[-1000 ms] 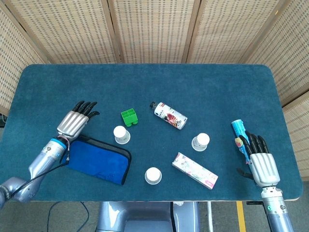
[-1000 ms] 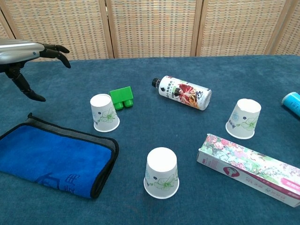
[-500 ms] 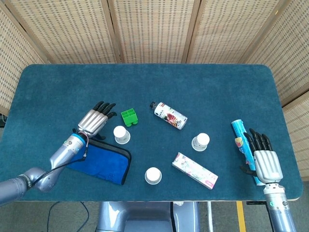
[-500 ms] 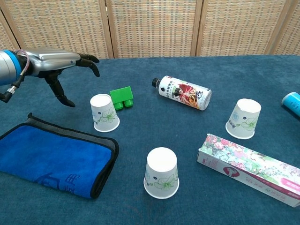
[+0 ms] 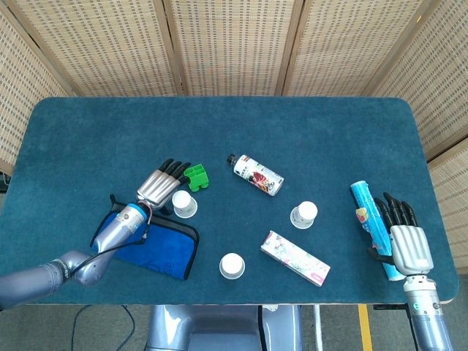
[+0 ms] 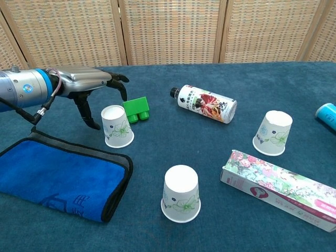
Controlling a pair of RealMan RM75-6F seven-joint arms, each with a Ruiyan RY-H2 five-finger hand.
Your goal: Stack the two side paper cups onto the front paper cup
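Note:
Three white paper cups with a green leaf print stand upside down on the blue table. The left cup [image 5: 183,204] [image 6: 117,126] stands beside a green block. The right cup [image 5: 304,214] [image 6: 272,133] stands past a flowered box. The front cup [image 5: 232,265] [image 6: 181,193] is nearest the table's front edge. My left hand [image 5: 162,183] [image 6: 90,84] hovers open just left of and above the left cup, fingers spread over its top, thumb down beside it, apparently not touching. My right hand [image 5: 406,244] hovers open at the far right, beside a blue tube; the chest view does not show it.
A blue cloth [image 5: 152,246] [image 6: 55,175] lies front left under my left forearm. A green block [image 5: 195,177] [image 6: 136,109], a lying bottle [image 5: 255,175] [image 6: 204,104], a flowered box [image 5: 295,257] [image 6: 281,189] and a blue tube [image 5: 371,224] [image 6: 327,115] lie around the cups.
My left hand has moved right, from over the cloth's far edge to right beside the left cup. My right hand has moved slightly right. The cups have not moved.

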